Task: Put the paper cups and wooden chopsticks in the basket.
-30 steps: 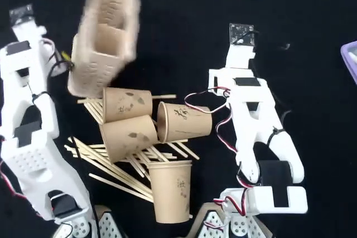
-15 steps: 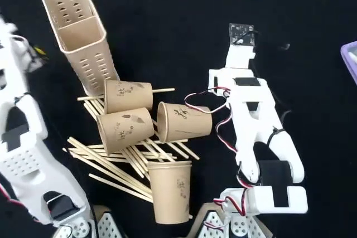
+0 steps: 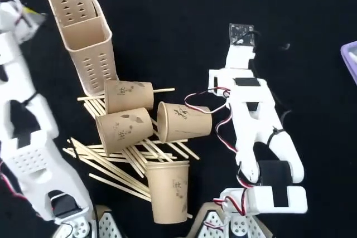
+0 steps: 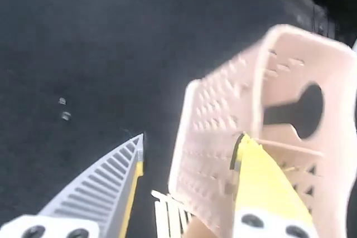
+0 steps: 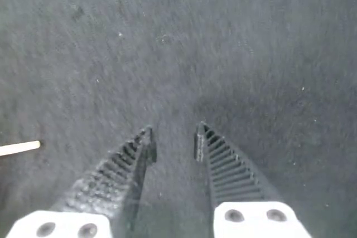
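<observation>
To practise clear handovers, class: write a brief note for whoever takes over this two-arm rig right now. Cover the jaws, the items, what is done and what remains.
The left gripper has its jaws open and holds nothing; it is close beside the basket.
The right gripper has its jaws open over the bare table and holds nothing.
Things: four paper cups lie on the scattered wooden chopsticks, next to the basket's base.
Done: nothing can be seen inside the basket.
Left: all four cups and all the chopsticks go in.
</observation>
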{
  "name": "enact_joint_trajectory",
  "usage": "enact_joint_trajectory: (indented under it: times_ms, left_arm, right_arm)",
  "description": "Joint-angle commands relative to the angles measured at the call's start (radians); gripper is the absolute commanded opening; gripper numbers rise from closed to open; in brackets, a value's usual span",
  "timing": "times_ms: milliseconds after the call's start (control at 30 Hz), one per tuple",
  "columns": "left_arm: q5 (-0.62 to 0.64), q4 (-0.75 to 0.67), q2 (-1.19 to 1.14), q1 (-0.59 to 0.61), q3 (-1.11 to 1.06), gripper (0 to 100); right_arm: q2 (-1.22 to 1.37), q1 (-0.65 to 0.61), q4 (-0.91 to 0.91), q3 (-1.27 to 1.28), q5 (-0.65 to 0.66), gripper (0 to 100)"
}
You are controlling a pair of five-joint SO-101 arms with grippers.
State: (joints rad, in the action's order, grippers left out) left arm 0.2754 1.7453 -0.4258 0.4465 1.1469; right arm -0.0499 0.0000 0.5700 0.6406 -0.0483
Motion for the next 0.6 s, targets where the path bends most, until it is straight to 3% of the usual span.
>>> enact_joint_trajectory:
  times_ms: [0,367,467,567]
  left_arm:
    - [0.023,0.015,0.025,-0.081,0.002,27]
    - [0.003,0.014,0.015,-0.176,-0.231,26]
    - [-0.097,0.014,0.015,-0.202,-0.278,26]
    - [-0.279,0.012,0.017,-0.243,-0.298,15]
  right_arm:
    - [-0.002,-0.018,-0.021,0.007,-0.009,12.8]
    - [-0.004,-0.018,-0.023,0.007,-0.009,12.8]
    - [-0.004,-0.018,-0.023,0.005,-0.009,12.8]
    - [-0.004,-0.018,-0.023,0.005,-0.009,12.8]
